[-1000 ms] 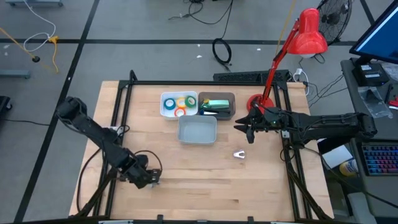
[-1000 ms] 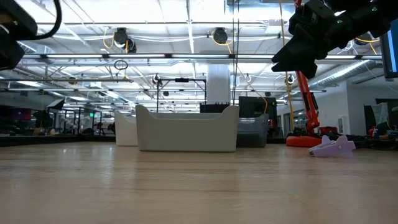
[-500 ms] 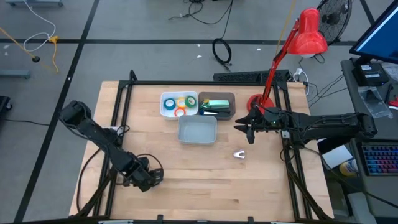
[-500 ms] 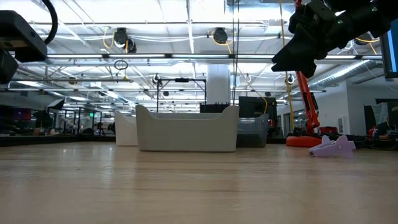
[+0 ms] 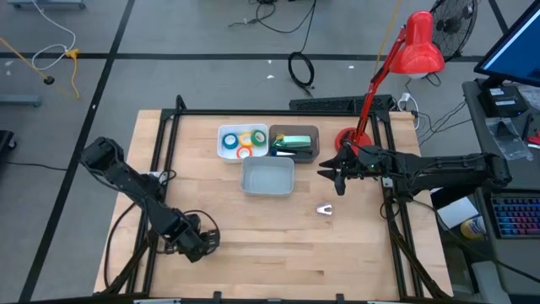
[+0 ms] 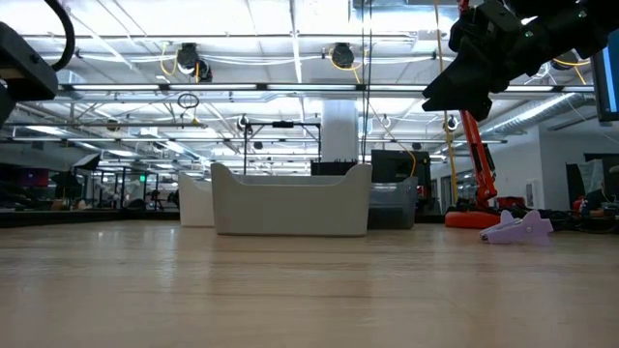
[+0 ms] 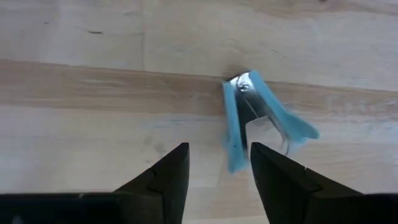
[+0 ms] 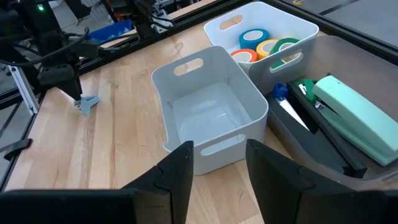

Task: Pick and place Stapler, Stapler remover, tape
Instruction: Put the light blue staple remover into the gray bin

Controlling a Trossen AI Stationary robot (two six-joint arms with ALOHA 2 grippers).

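Left wrist view: my left gripper (image 7: 214,171) hangs spread and empty over the blue staple remover (image 7: 258,118) on the bare table (image 7: 74,81); it lies just ahead, slightly off-centre, hinge pointing away.

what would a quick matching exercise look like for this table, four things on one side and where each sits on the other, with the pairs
Things:
1. tape rolls
2. green stapler
3. blue staple remover
4. pale staple remover

Places:
A. on bare wood below the right claw
B. in the dark grey bin
C. in the small white bin
D. on bare wood just ahead of the left claw

Pairs: 1-C, 2-B, 3-D, 4-A
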